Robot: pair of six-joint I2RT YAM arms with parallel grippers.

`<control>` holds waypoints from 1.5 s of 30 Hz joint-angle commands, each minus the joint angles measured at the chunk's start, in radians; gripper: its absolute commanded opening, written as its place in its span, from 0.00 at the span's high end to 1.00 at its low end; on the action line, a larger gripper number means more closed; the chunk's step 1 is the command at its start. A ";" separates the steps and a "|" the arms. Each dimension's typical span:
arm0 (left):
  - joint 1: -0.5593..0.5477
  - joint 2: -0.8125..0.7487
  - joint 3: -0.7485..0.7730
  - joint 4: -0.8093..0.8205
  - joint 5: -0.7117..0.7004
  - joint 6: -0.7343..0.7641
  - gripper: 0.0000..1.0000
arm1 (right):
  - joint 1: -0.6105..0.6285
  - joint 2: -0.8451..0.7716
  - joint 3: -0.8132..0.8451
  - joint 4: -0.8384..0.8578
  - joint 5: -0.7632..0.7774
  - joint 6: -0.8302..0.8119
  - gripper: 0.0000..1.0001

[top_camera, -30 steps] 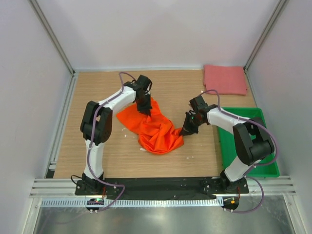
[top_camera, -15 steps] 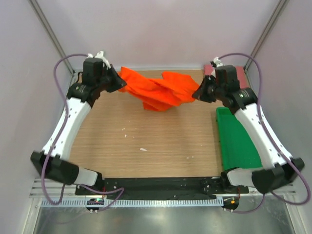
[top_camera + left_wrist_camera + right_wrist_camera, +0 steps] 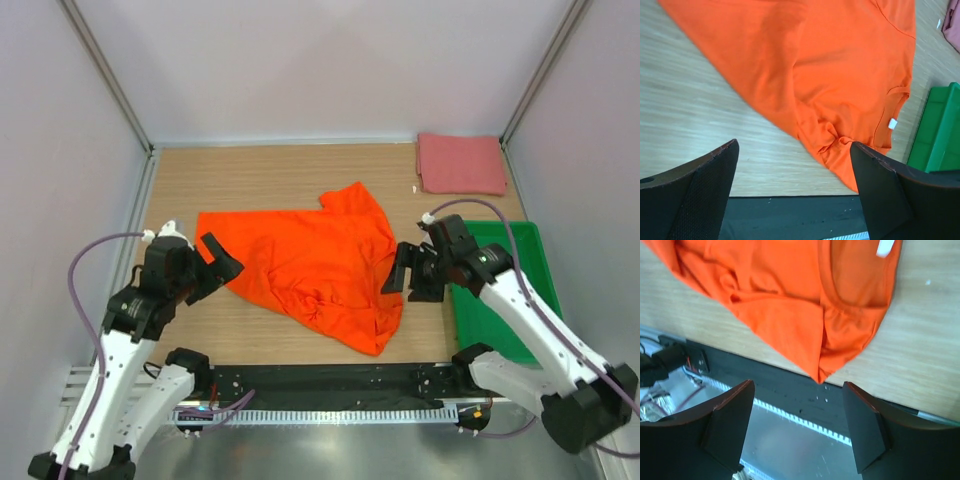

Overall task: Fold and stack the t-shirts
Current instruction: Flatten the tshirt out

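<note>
The bright orange t-shirt (image 3: 310,265) lies loosely spread on the wooden table, wrinkled, with its near corner hanging at the front edge. My left gripper (image 3: 220,258) hovers at the shirt's left edge, open and holding nothing. My right gripper (image 3: 408,282) hovers open at its right edge, also with nothing in it. The left wrist view shows the orange t-shirt (image 3: 830,65) beyond the wide-apart left gripper (image 3: 795,195). In the right wrist view the shirt's collar end (image 3: 790,290) lies above the open right gripper (image 3: 797,432). The pink-red t-shirt (image 3: 460,163) lies folded at the back right corner.
A green plastic tray (image 3: 495,310) stands at the right, under the right arm, and its green rim (image 3: 940,135) shows in the left wrist view. White walls and metal posts enclose the table. A black strip and a metal rail run along the near edge.
Half a second ago both grippers held the orange shirt stretched in the air at the back. They have since swung toward the near edge and opened, and the shirt lies spread on the table.
</note>
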 commanded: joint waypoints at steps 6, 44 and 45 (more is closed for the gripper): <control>0.002 0.489 0.120 0.234 0.165 0.149 0.13 | -0.047 0.396 0.192 0.152 0.161 -0.031 0.28; -0.006 1.276 0.514 0.266 0.216 0.433 0.77 | -0.177 1.142 0.699 0.357 0.305 -0.182 0.43; -0.007 1.274 0.519 0.259 0.210 0.435 0.80 | -0.177 1.156 0.711 0.357 0.307 -0.179 0.44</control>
